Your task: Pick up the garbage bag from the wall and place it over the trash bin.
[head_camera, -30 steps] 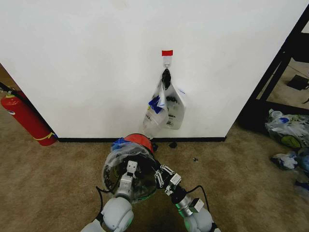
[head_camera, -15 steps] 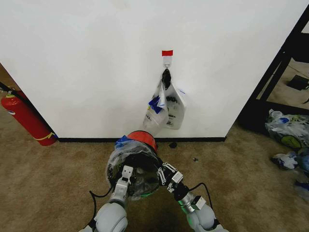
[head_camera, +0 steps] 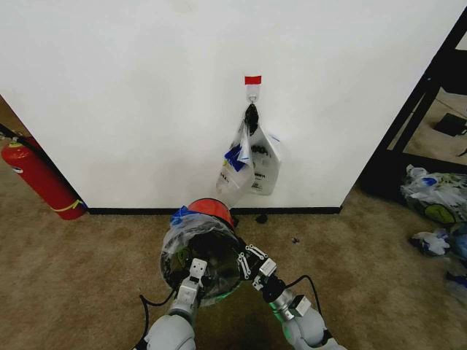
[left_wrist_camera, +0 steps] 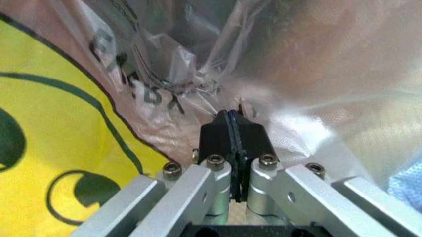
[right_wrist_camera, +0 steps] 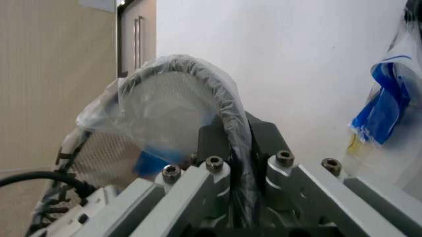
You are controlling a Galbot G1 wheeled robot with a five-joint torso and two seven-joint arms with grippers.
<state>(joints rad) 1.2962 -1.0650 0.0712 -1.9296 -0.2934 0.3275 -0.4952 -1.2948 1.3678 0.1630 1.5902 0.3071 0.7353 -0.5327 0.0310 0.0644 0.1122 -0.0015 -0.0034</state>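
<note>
The black mesh trash bin point(head_camera: 191, 257) stands tilted on the carpet below the wall point(head_camera: 146, 95), its red base point(head_camera: 209, 209) toward the baseboard. The see-through garbage bag point(head_camera: 191, 235) is stretched over its mouth. My left gripper point(head_camera: 195, 268) is inside the bin's mouth, shut, with crumpled bag film point(left_wrist_camera: 197, 84) and its yellow logo point(left_wrist_camera: 46, 148) gathered at its tips point(left_wrist_camera: 230, 121). My right gripper point(head_camera: 246, 261) is on the bin's right rim; its fingers point(right_wrist_camera: 212, 140) clamp the bag-covered rim point(right_wrist_camera: 228, 111).
A bunch of printed bags point(head_camera: 249, 164) hangs from the red-taped hook point(head_camera: 252, 80) just behind the bin. A red fire extinguisher point(head_camera: 40, 179) leans at the left. Stuffed clear bags point(head_camera: 434, 197) and a black frame point(head_camera: 416, 109) stand at the right.
The left gripper has slid back toward me inside the bin's mouth and the left arm has dropped lower. The bin and bag shifted slightly right. The right gripper kept its hold.
</note>
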